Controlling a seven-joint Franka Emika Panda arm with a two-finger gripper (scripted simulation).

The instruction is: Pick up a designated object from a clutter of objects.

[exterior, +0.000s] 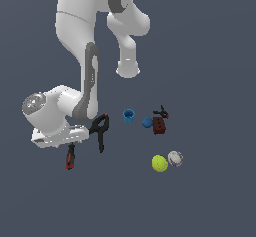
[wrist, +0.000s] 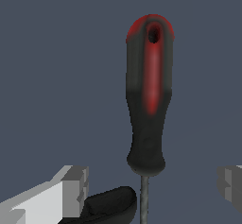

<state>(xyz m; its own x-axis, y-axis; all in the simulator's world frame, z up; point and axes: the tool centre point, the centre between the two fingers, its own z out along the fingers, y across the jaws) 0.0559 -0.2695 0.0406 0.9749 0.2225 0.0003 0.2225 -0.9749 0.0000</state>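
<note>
Screwdriver (exterior: 70, 157) flat on table (exterior: 210, 206), just below hand (exterior: 71, 142) in ext view, well apart from cup/ball cluster. Wrist cam: my hand's fingers (wrist: 71, 190) spread wide, handle (wrist: 147, 100) and shaft between them, nothing gripped yet. Black spring clamp (exterior: 101, 131) lies just beside, its tip showing next to one finger. Risks as I judge: finger snags clamp on descent; closing on thin shaft, not handle, so tool pivots/slips out.

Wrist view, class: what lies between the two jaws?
In the wrist view, the screwdriver, its thin shaft running down between the spread jaws of the gripper. The black spring clamp tip intrudes near one side.
</note>
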